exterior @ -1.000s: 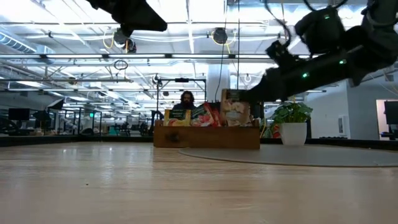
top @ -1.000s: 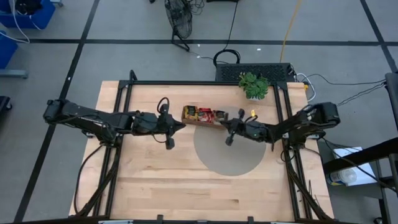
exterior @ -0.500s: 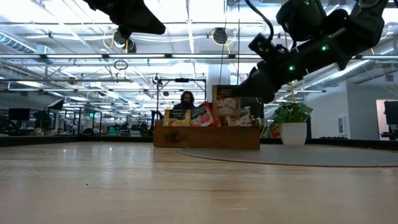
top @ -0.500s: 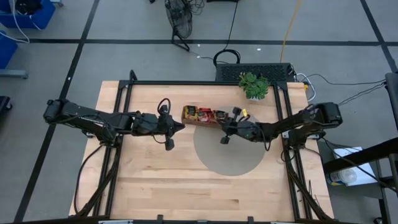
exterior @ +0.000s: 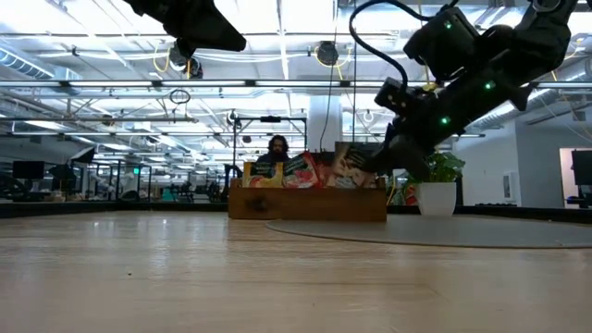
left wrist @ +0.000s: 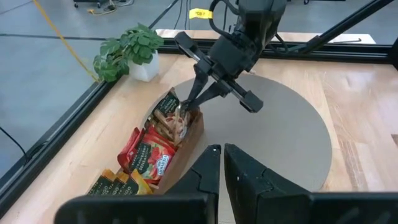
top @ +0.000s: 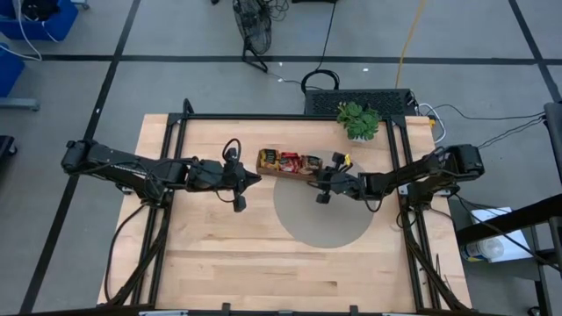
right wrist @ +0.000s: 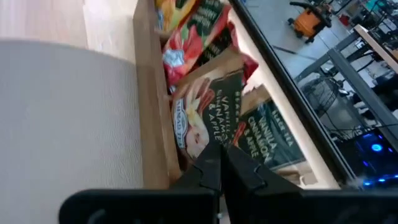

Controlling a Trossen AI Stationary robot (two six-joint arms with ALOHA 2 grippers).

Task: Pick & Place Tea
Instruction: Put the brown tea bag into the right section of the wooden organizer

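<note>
A long wooden tray (top: pixel 262 159) lies at the table's far middle, holding red, yellow and dark tea sachets (left wrist: pixel 148 155). My right gripper (top: pixel 323 173) is at the tray's right end, shut on a dark "vanilla cinnamon & apple" sachet (right wrist: pixel 205 115) that leans in the end compartment. My left gripper (top: pixel 256 176) hovers just off the tray's left end, shut with nothing between its fingers (left wrist: pixel 221 163). My right gripper pinches the dark sachet by its edge (right wrist: pixel 210 142) between its two fingers. The fingers (left wrist: pixel 194 98) slant down from the table's right side. The sachet stands tilted, its far part down among the other sachets in the tray's right end (exterior: pixel 352 168).
A small potted plant (top: pixel 358 120) stands at the far edge, right of the tray. A grey round mat (top: pixel 323 215) lies in front of the tray, under my right gripper. Bare wood lies toward the near edge. A person (exterior: pixel 277 153) shows far behind the table.
My right gripper has rolled and tipped over the tray's right end while staying shut. The sachet, which stood upright above the tray's rim, now sits lower and tilted in the end compartment.
</note>
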